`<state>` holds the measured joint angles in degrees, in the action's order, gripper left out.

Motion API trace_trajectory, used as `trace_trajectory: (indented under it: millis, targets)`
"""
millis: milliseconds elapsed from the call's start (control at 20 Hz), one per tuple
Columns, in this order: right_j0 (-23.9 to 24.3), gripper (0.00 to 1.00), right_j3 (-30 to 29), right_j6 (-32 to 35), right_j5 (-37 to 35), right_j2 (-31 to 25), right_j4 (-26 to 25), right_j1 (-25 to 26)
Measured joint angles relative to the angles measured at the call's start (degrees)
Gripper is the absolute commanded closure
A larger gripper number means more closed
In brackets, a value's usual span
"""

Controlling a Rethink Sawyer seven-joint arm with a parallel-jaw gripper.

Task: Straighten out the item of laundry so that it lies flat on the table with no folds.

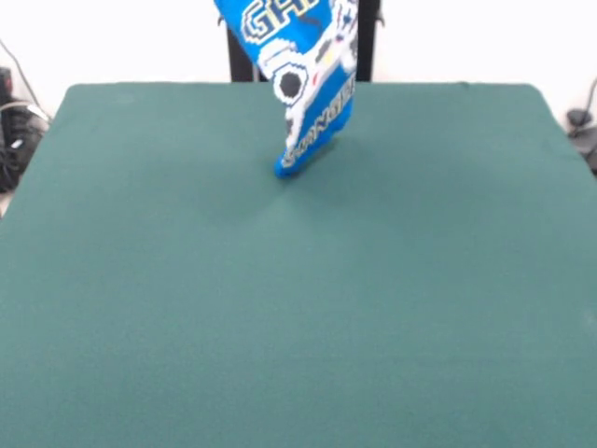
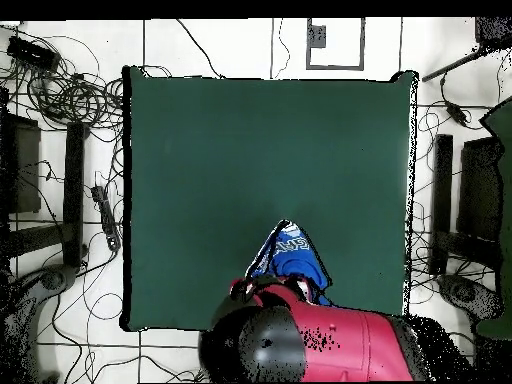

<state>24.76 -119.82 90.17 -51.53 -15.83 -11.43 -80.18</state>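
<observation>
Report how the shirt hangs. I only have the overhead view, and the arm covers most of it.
Observer: From the front, the T-shirt dangles as a narrow, bunched strip from above the picture's top. It is not spread on the table.
Operator: Give me its low end.
Observer: The bottom tip is over the table's far part, on the pedestal side. I cannot tell whether it touches the cloth or is just above it.
Operator: Name the side facing you.
Observer: The printed side, with white lettering showing.
</observation>
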Motion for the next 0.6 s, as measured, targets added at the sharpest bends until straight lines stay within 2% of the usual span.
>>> trace_trajectory:
  millis: [250,600]
  targets:
    - [-2.0,1.0,0.12,0.0,-4.62,0.0,1.33,-2.62]
    - [-4.66,1.0,1.96,0.0,-8.15,-0.05,1.96,-3.51]
